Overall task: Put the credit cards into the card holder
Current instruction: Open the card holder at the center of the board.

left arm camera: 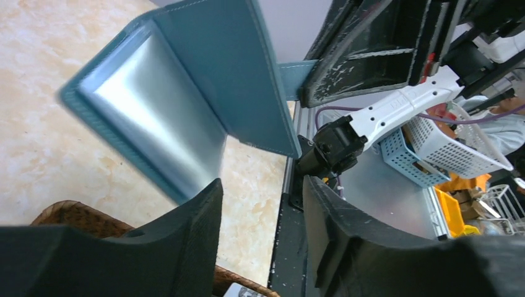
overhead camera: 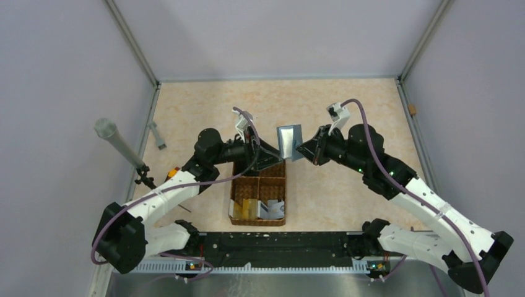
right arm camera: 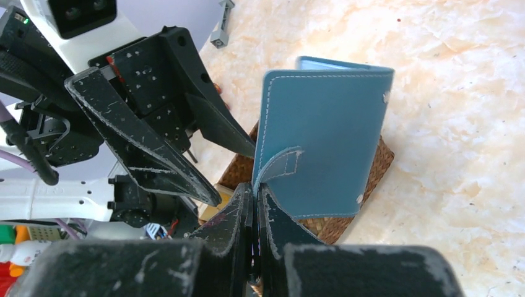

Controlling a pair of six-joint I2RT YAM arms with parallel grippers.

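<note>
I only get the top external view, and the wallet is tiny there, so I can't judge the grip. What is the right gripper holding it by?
Observer: In the right wrist view, the right gripper is pinched shut on the card holder by its small strap.
Operator: Does the left one carry a card?
Observer: No. In the left wrist view, the left gripper is open, with nothing between its jaws.
Operator: Is the holder open?
Observer: Yes, open like a book. Its paler, shiny inside faces the left gripper, and no card shows in it.
</note>
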